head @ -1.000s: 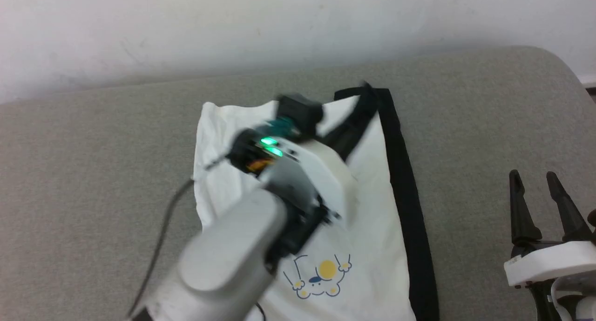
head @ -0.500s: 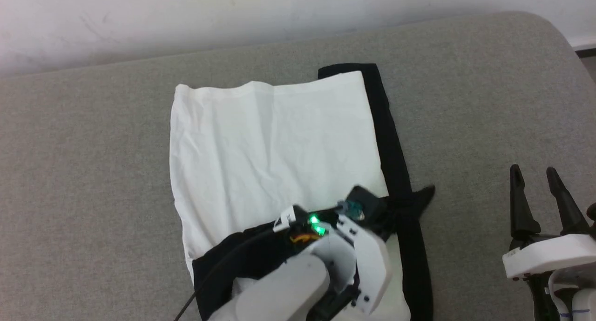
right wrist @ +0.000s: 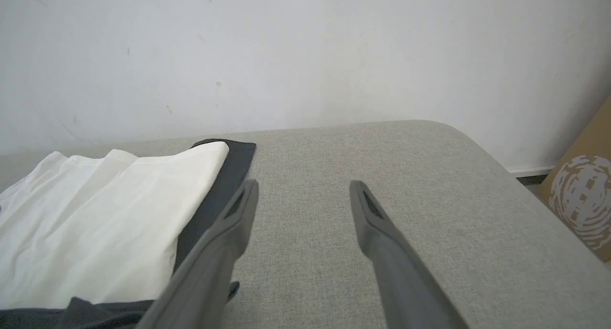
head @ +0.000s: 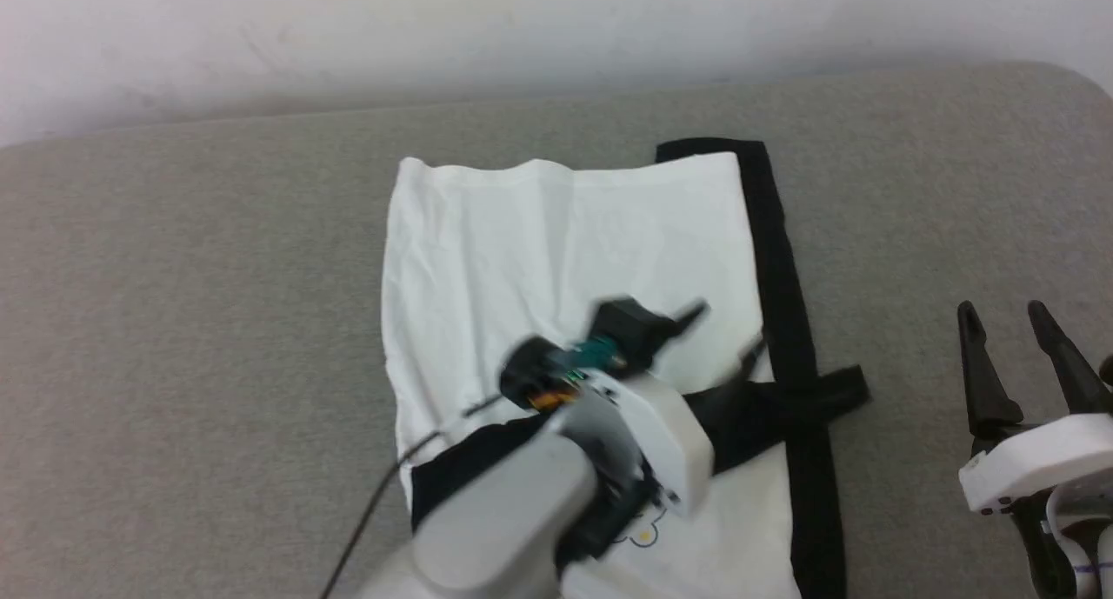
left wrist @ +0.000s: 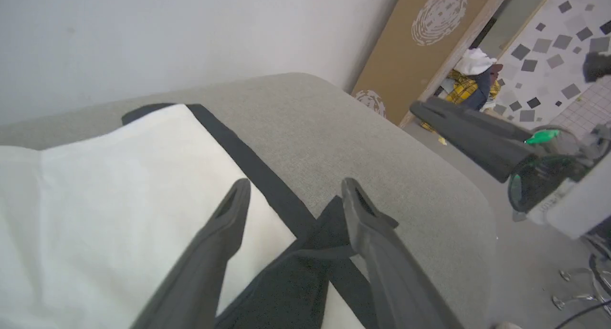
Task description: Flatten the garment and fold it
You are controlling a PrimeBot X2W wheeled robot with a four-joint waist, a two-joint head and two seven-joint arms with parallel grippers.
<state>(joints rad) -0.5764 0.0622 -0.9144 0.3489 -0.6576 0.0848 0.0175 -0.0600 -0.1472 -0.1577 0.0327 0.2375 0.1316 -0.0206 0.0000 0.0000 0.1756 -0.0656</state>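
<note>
Directly below the left gripper (left wrist: 296, 186) lies the garment (left wrist: 119, 185).

Plain white wall (head: 522, 34) at far side, faint scuffs. Grey fabric surface (head: 174, 277), rounded far-right corner. Beyond right edge: brown board (left wrist: 420, 47) with pale round print, clothes heap (left wrist: 470, 78), pale floor (left wrist: 553, 57) with grey squares.

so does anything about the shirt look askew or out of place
Yes: one black sleeve lies slanted across the shirt, and its cuff sticks out past the right edge onto the grey cushion. The rest lies fairly flat.
</note>
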